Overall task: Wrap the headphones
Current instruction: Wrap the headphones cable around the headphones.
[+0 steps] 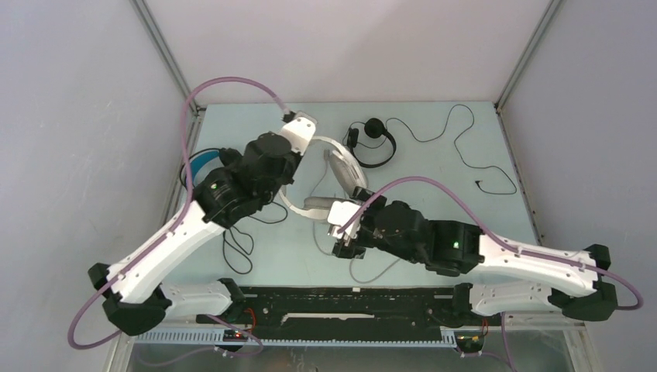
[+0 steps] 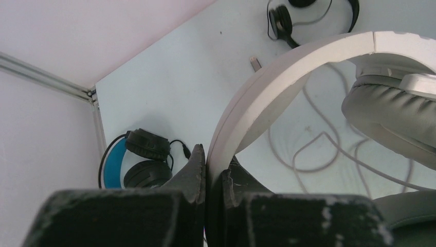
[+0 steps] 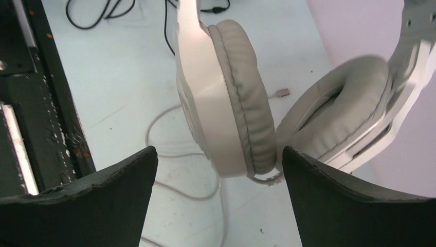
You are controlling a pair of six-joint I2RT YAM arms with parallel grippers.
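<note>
Left wrist: left tool (image 2: 212, 164) pinches the white headset (image 2: 288, 64) by its smooth band; right tool (image 3: 218, 152) gapes.

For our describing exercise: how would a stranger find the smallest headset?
Look to the table's far edge, near its middle. The small black headset lies there, beyond the white headset. Only it has a thin band and a thin black cable trailing right.

The left arm (image 1: 178, 232) reaches forward and inward from its base. The left gripper (image 2: 213, 174) is pinched tight on the white headset's (image 2: 288, 77) band. The right arm (image 1: 527, 260) stretches high to the left, and the right gripper (image 3: 218, 157) has its jaws spread wide.
</note>
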